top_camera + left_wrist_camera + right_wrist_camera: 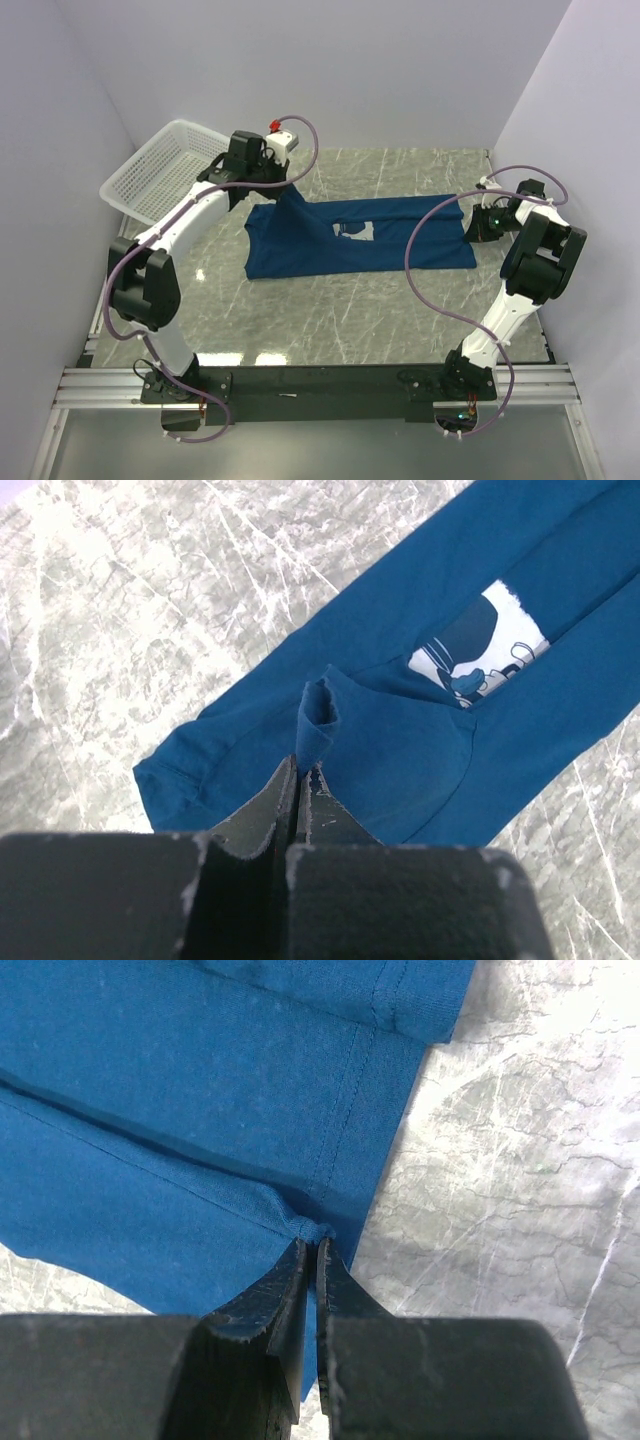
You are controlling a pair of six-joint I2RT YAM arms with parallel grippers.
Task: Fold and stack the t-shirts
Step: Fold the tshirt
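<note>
One dark blue t-shirt [360, 240] lies stretched across the middle of the marble table, partly folded lengthwise, with a strip of its pale chest print [352, 229] showing. My left gripper [285, 192] is shut on a pinch of the shirt's left end, which is lifted off the table. The pinched fold [318, 720] rises from between the closed fingertips, with the print [478, 652] beyond it. My right gripper [474, 213] is shut on the shirt's right end; a bunched bit of hem [312, 1230] sits between its fingertips [296, 1260].
A white mesh basket [160, 170] stands at the table's back left corner, beside the left arm. Pale grey walls close in the back and both sides. Bare marble table [330, 320] lies between the shirt and the arm bases.
</note>
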